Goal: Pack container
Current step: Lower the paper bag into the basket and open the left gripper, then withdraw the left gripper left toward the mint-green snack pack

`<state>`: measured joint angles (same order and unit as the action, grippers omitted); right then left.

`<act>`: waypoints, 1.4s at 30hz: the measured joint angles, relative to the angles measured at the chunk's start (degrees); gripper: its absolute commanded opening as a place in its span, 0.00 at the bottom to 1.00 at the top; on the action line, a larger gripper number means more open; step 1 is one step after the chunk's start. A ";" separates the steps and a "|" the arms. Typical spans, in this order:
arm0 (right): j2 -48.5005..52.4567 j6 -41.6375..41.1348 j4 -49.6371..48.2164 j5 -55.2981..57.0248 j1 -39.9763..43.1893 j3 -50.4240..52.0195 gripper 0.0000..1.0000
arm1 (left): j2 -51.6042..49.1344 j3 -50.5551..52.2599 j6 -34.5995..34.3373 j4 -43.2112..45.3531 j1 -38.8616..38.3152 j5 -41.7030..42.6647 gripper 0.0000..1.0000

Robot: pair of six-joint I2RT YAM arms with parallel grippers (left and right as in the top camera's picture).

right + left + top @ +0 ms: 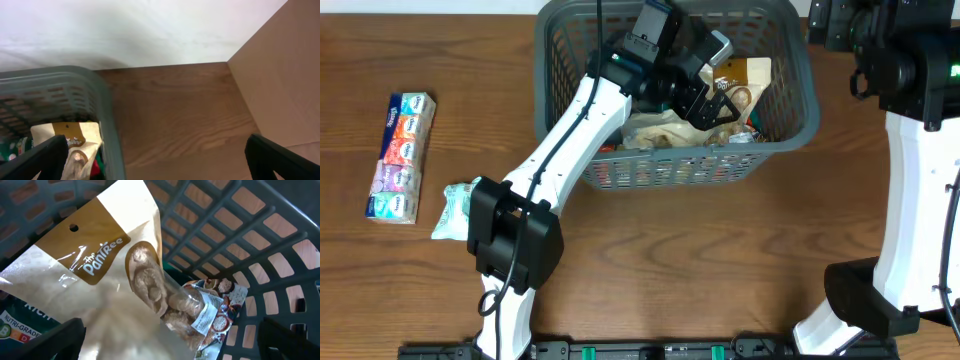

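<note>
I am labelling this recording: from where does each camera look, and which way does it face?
Overhead: above the table, facing straight down; the basket, left arm and right arm show.
Left wrist: inside the basket, facing down on a beige snack bag; the left gripper shows as finger tips at the lower corners.
Right wrist: beside the basket's rim, facing across the table toward a white wall; the right gripper shows as dark tips below.
Shared: all three see the basket and the snack bag.
</note>
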<state>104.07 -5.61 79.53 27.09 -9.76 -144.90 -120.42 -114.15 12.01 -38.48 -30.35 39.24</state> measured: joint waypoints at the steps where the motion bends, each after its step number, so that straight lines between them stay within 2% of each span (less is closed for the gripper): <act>1: 0.00 0.00 0.00 0.00 0.00 0.00 0.99 | 0.07 -0.02 -0.13 0.00 0.15 0.00 0.99; 9: 0.00 0.00 0.00 0.00 0.00 0.00 0.99 | 4.70 -4.92 -4.48 -0.44 5.05 -3.61 0.99; 12: 0.00 0.00 0.00 0.00 0.00 0.00 0.99 | 10.03 -7.85 -6.10 -1.66 8.37 -8.85 0.99; 18: 0.00 0.00 0.00 0.00 0.00 0.00 0.99 | 22.77 -11.32 -7.65 -6.88 15.61 -24.98 0.99; 23: 0.00 0.00 0.00 0.00 0.00 0.00 0.99 | 29.55 -12.00 -10.82 -17.35 21.16 -40.41 0.99; 27: 0.00 0.00 0.00 0.00 0.00 0.00 0.99 | 30.40 -11.93 -14.73 -27.78 25.68 -49.48 0.99; 31: 0.00 0.00 0.02 -0.02 0.00 0.00 0.99 | 29.00 -11.74 -18.14 -39.15 29.64 -53.40 0.99; 37: 0.00 0.00 0.00 0.00 0.00 0.00 0.99 | 25.88 -10.03 -21.79 -51.25 33.97 -55.45 0.99; 42: 0.00 0.00 0.00 -0.02 0.00 0.00 0.99 | 23.76 -6.71 -23.96 -53.81 35.04 -55.95 0.99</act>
<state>104.07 -5.61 79.53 27.07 -9.76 -144.90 -96.66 -120.86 -11.94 -92.29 4.69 -16.71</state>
